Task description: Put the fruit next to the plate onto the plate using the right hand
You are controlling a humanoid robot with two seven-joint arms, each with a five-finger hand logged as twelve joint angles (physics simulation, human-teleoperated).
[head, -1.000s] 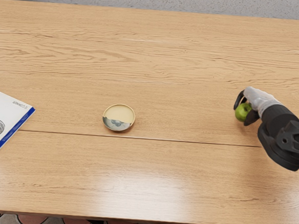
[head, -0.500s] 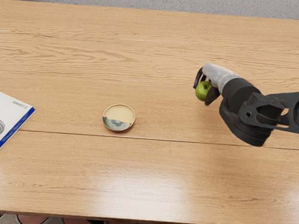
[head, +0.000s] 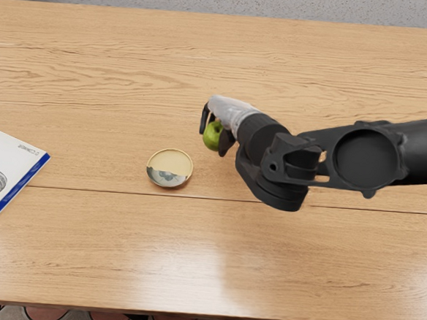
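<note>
A small green fruit [head: 212, 134] is held above the table by my right hand [head: 214, 128], whose dark fingers are curled around it. The right arm [head: 345, 158] reaches in from the right edge across the table's middle. The plate [head: 170, 167], a small round cream dish with a blue-grey patch on its rim, rests on the wood to the lower left of the hand, a short gap away. Nothing lies on the plate. The left arm does not show.
A white and blue booklet [head: 0, 174] lies at the left edge of the wooden table [head: 206, 262]. The table's front edge runs along the bottom of the picture.
My right hand has carried the green fruit from the table's right side leftward across two frames, and now hovers just right of and behind the plate.
</note>
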